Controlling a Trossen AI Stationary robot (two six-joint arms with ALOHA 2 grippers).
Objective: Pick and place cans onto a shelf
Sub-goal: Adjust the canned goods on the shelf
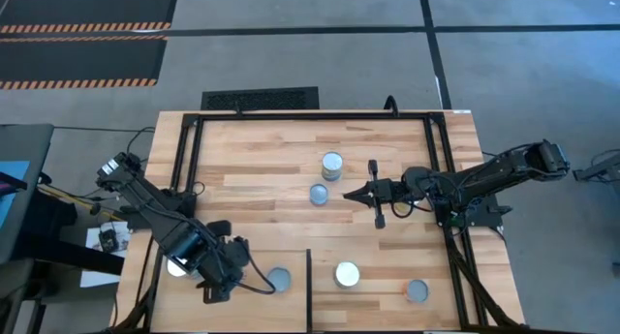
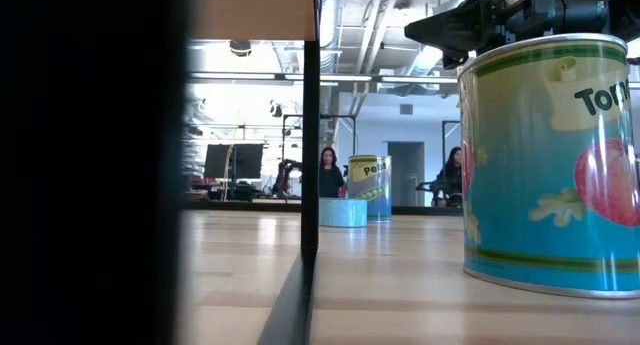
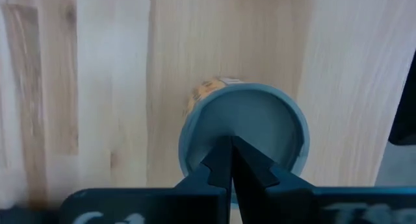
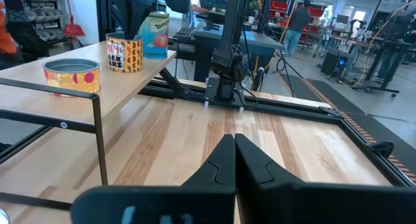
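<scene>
Left pincer (image 1: 254,273) pressed together, tips meeting just over the rim of a grey-topped can (image 3: 244,134) on the pale shelf (image 1: 252,310), holding nothing. Right pincer (image 1: 351,194) likewise drawn together and empty, hanging above the table (image 1: 262,169). Just ahead of its tips, a tall can (image 1: 332,165) and a low one (image 1: 319,194). Farther off on the shelf, a white-topped can (image 1: 347,274) and a grey one (image 1: 417,291).

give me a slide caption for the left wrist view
Left gripper, fingers shut, poised above a small round grey-topped can standing on the pale wooden shelf panel.
</scene>
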